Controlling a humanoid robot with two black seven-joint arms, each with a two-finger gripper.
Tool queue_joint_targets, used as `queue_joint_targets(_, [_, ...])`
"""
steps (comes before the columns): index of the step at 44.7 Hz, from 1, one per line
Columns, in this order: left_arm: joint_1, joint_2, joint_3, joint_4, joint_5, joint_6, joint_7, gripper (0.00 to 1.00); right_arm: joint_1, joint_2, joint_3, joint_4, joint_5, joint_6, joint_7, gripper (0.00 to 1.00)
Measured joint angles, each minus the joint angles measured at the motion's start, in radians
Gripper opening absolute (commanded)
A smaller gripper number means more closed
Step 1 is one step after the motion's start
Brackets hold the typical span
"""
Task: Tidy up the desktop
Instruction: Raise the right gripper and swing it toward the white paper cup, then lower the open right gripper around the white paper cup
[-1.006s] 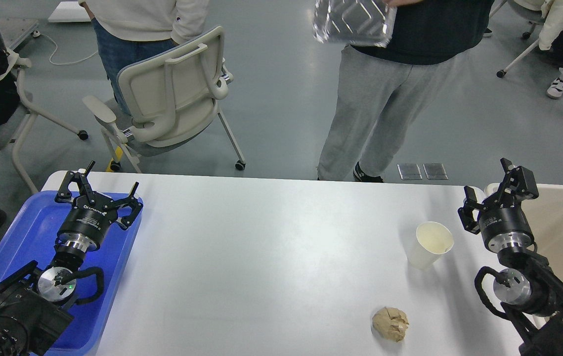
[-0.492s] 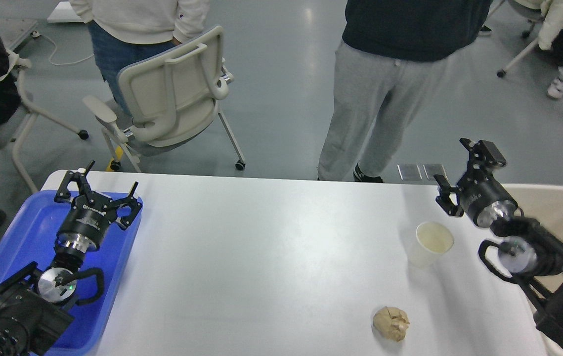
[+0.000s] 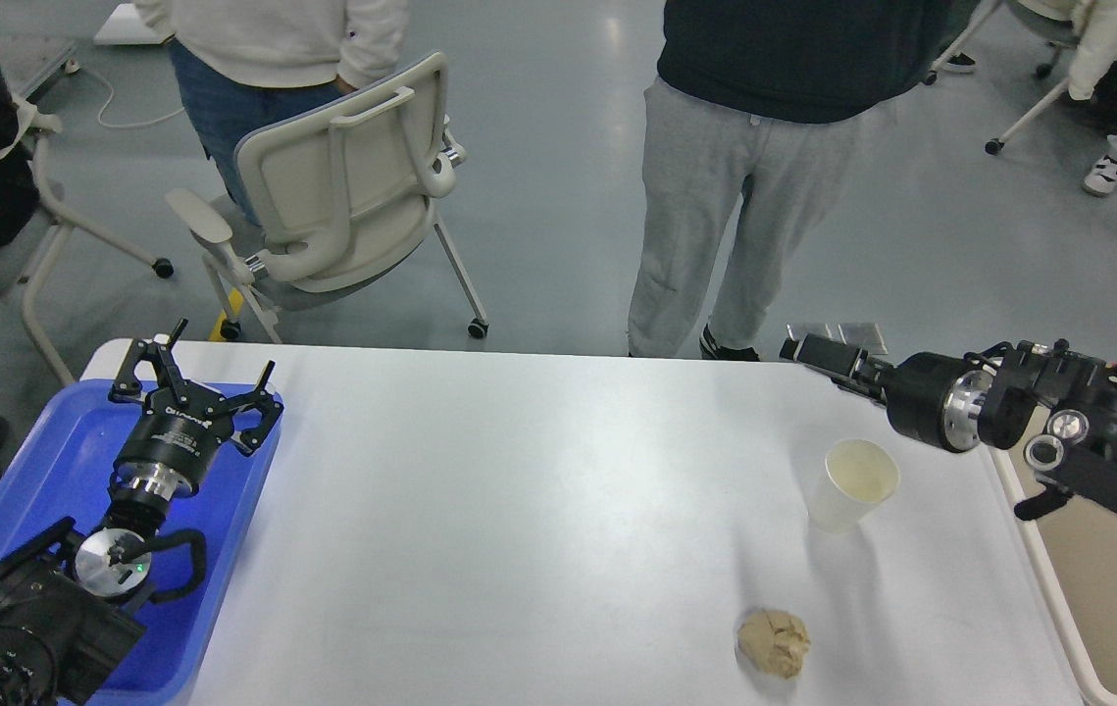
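On the white tabletop, the paper cup stands upright just below and in front of my right claw, its spread indiscernible end-on, while my left claw hovers wide open over the blue tray, well apart.

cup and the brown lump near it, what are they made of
Cup: looks like paper, matte white wall, cream inside, thin rolled rim. Brown lump: probably crumpled kraft paper or a napkin, matte tan with sharp creases. Both sit on the glossy white desktop.
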Motion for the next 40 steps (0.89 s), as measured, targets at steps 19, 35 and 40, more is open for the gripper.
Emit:
queue_joint_targets(19, [-0.001,-0.001,0.000,0.000,0.001,0.000,0.000,1.00,0.238,0.011,-0.481,-0.067,-0.384,0.060,0.068,1.00])
queue_joint_targets(35, [-0.001,-0.001,0.000,0.000,0.001,0.000,0.000,1.00,0.262,0.098,-0.556,-0.215,-0.453,0.067,0.086,1.00])
queue_joint_targets(40, [-0.001,-0.001,0.000,0.000,0.001,0.000,0.000,1.00,0.263,0.116,-0.563,-0.256,-0.459,0.067,0.098,1.00])
